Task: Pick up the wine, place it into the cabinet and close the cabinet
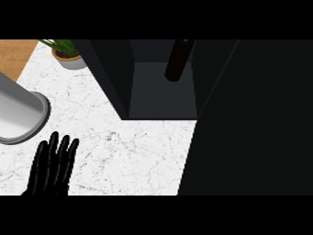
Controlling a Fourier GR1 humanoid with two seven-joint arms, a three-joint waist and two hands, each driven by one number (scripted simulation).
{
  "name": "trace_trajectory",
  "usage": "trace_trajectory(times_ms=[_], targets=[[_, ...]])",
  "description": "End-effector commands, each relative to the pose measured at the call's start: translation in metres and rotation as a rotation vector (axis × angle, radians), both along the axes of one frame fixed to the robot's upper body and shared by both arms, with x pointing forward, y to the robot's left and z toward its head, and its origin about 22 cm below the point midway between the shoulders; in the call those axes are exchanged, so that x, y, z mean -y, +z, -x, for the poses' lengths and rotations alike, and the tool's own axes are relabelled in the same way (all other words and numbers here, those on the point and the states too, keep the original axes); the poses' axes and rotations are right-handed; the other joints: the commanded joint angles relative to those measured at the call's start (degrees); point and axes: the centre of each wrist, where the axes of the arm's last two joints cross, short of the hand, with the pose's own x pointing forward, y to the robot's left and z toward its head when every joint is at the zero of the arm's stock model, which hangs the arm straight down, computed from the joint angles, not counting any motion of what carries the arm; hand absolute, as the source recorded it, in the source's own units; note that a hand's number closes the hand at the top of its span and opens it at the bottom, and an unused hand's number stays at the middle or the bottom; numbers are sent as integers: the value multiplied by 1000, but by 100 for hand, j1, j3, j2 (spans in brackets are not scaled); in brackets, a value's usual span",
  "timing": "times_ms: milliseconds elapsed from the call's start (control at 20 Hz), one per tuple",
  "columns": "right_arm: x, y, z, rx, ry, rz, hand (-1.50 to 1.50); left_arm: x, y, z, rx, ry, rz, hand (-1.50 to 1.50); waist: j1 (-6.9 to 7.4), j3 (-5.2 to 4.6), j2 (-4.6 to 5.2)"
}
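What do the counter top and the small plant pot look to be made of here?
Counter top: looks like white marble or a marble-look stone, judging by the fine grey veining. Plant pot: plain matte grey, possibly ceramic or concrete; the look leaves it open.

I see the dark wine bottle [179, 59] upright inside the black open cabinet [160, 94], upper centre. My left hand [50, 167] is held lower left, fingers straight, above the white marble counter [131, 156]. A potted plant [67, 54] stands upper left.
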Motion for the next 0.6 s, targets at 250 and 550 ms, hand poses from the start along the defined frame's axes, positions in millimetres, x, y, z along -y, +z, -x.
trace_trajectory(times_ms=[250,550], targets=[[-19,12,30,-19,244,-40,150,-61,25,-3,38,43,-18,-150,60,-5,-8],[-29,23,55,-2,350,-9,150,-90,21,-5,19,80,7,-150,4,-8,-14]])
